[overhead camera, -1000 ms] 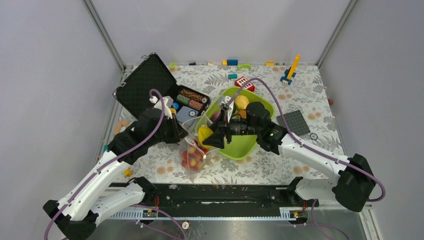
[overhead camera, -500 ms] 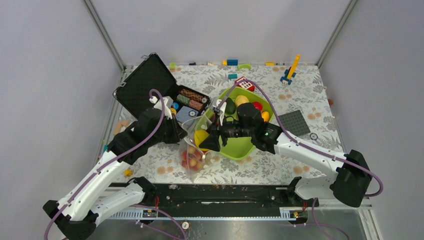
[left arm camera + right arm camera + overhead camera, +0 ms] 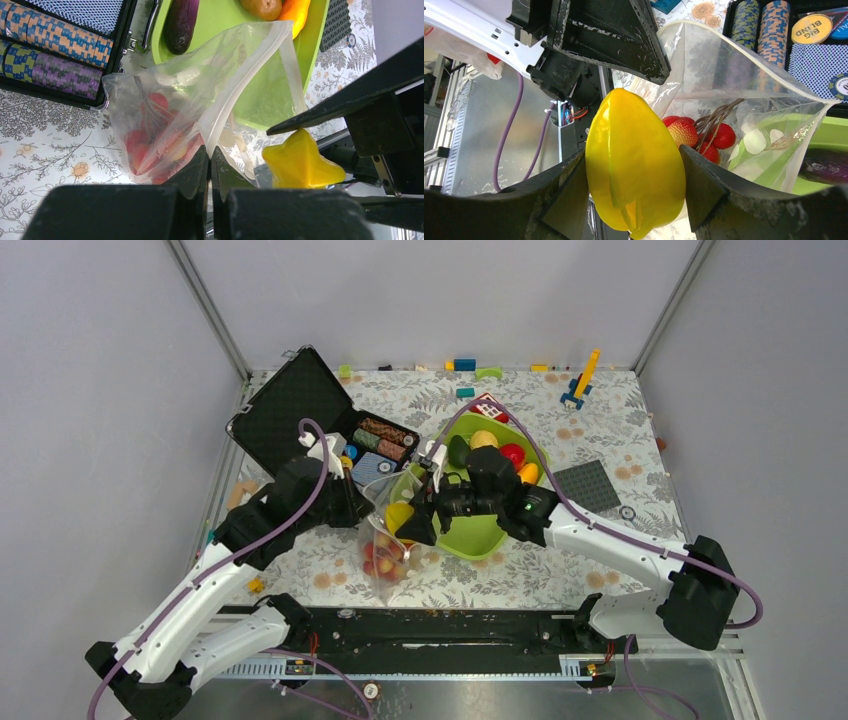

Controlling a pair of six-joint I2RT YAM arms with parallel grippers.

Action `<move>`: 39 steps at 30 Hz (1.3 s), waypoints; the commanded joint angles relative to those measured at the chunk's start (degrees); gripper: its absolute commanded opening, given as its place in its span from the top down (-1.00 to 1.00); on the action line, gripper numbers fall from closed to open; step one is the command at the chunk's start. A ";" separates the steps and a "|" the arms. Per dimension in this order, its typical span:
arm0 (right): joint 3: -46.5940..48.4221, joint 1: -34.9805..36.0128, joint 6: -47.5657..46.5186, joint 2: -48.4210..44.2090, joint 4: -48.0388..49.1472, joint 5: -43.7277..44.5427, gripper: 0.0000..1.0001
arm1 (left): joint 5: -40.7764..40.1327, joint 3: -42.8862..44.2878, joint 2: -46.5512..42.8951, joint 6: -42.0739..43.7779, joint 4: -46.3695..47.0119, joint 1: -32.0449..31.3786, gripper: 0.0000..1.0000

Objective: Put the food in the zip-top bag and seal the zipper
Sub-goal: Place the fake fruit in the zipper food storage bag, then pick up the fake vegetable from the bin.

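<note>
The clear zip-top bag [image 3: 388, 548] lies between the poker case and the lime-green tray [image 3: 482, 536], with red lychees [image 3: 724, 136] inside. My left gripper [image 3: 210, 152] is shut on the bag's mouth edge and holds it up by the whitish zipper [image 3: 240, 85]. The mouth gapes toward the tray. Over that mouth my right gripper [image 3: 631, 167] is shut on a yellow star fruit [image 3: 634, 160], which is pinched by both fingers. From above, the star fruit [image 3: 400, 514] sits at the bag's upper right rim. More food lies in the tray: purple eggplant [image 3: 181, 22], avocado [image 3: 458, 452], yellowish ball [image 3: 484, 440], red apple [image 3: 513, 453].
An open black case [image 3: 300, 405] with striped poker chips [image 3: 50, 45] stands just left of the bag. A dark studded plate [image 3: 592, 485] lies right of the tray. Small toy blocks [image 3: 465, 365] line the back wall, and a yellow-and-blue toy [image 3: 580, 380] stands at the back right.
My right gripper has carried the star fruit slightly left at the bag's mouth. More of the tray's food now shows. The left arm and bag have stayed put.
</note>
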 commanded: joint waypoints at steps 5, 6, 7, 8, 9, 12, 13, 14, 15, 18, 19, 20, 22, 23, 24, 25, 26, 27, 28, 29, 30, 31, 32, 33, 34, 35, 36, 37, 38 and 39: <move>2.69 0.88 -1.13 -0.34 0.80 0.84 -0.99 | 0.01 1.51 -0.20 1.22 1.18 0.30 1.00; 2.61 0.84 -1.30 -0.61 0.71 0.86 -0.99 | -0.43 1.58 -0.44 1.28 1.16 0.31 1.00; 2.45 0.84 -1.49 -1.07 0.67 1.06 -0.99 | -1.03 1.62 -0.82 1.29 1.08 0.26 1.00; 2.31 0.84 -1.56 -1.36 0.66 1.36 -0.99 | -1.41 1.53 -1.14 1.26 1.06 0.26 1.00; 2.14 0.84 -1.55 -1.68 0.66 1.71 -0.99 | -1.55 1.54 -1.58 1.25 1.04 0.29 1.00; 1.89 0.84 -0.98 -2.56 0.92 2.36 -0.99 | -1.63 1.41 -2.09 1.21 1.10 0.24 1.00; 1.95 0.84 -0.83 -2.88 0.88 2.72 -0.99 | -1.66 1.38 -2.11 1.31 1.07 0.28 1.00; 1.97 0.84 -0.80 -3.05 0.84 3.30 -0.99 | -1.69 1.45 -2.15 1.35 1.07 0.25 1.00; 1.92 0.81 -0.72 -3.33 0.84 3.95 -0.99 | -1.45 1.45 -2.14 1.41 1.03 0.29 1.00; 1.52 0.84 -0.04 -4.37 0.83 6.86 -0.99 | -1.13 1.11 -2.32 1.47 1.07 0.24 1.00; 1.36 0.84 0.00 -4.81 0.77 7.81 -0.99 | -1.40 1.10 -2.48 1.44 1.12 0.24 1.00; 1.03 0.84 0.02 -5.38 0.75 8.77 -0.99 | -1.69 1.10 -2.61 1.40 1.08 0.30 1.00; 0.45 0.85 -0.32 -6.53 0.62 11.08 -0.99 | -1.88 1.10 -2.71 1.48 1.05 0.26 1.00; 0.20 0.84 -0.52 -7.15 0.51 11.94 -0.99 | -1.53 1.18 -2.80 1.59 1.06 0.26 1.00; -0.13 0.84 -0.51 -7.70 0.41 12.92 -0.99 | -1.00 1.12 -2.81 1.61 1.07 0.29 1.00; -0.46 0.84 -0.54 -8.27 0.40 13.74 -0.99 | -0.41 1.08 -2.81 1.58 1.14 0.30 1.00; -0.74 0.84 -0.63 -8.82 0.40 14.35 -0.99 | -0.26 1.03 -2.91 1.58 1.22 0.28 1.00; -0.89 0.84 -0.77 -9.25 0.33 14.99 -0.99 | -0.37 0.99 -2.98 1.55 1.25 0.27 1.00; -1.00 0.84 -0.94 -9.65 0.23 15.74 -0.99 | -0.69 1.01 -3.07 1.54 1.25 0.27 1.00; -1.09 0.84 -1.38 -9.90 0.03 16.42 -0.99 | -0.86 0.97 -3.05 1.49 1.24 0.24 1.00; -1.17 0.84 -1.71 -10.06 -0.30 17.26 -0.99 | -0.70 0.94 -3.15 1.56 1.20 0.24 1.00; -1.19 0.84 -1.82 -10.11 -0.57 18.10 -0.99 | -0.31 0.86 -3.21 1.57 1.29 0.29 1.00; -1.18 0.84 -2.00 -10.20 -0.90 18.75 -1.00 | -0.04 0.77 -3.29 1.68 1.42 0.20 1.00; -1.23 0.84 -2.17 -10.24 -1.22 19.22 -0.99 | 0.00 0.75 -3.26 1.71 1.47 0.23 1.00; -1.29 0.84 -2.19 -10.31 -1.39 19.87 -0.99 | -0.08 0.80 -3.30 1.73 1.54 0.24 1.00; -1.42 0.83 -2.33 -10.35 -1.44 20.42 -0.99 | -0.39 0.83 -3.33 1.75 1.52 0.21 1.00; -1.53 0.84 -2.58 -10.35 -1.45 21.12 -0.99 | -0.66 0.83 -3.42 1.71 1.58 0.27 1.00; -1.57 0.84 -2.62 -10.27 -1.45 21.64 -0.99 | -0.62 0.84 -3.44 1.74 1.64 0.27 1.00; -1.70 0.84 -2.66 -10.16 -1.45 21.94 -1.00 | -0.45 0.84 -3.36 1.91 1.62 0.21 1.00; -1.83 0.84 -2.56 -10.09 -1.38 22.07 -0.99 | -0.43 0.94 -3.28 2.09 1.68 0.22 1.00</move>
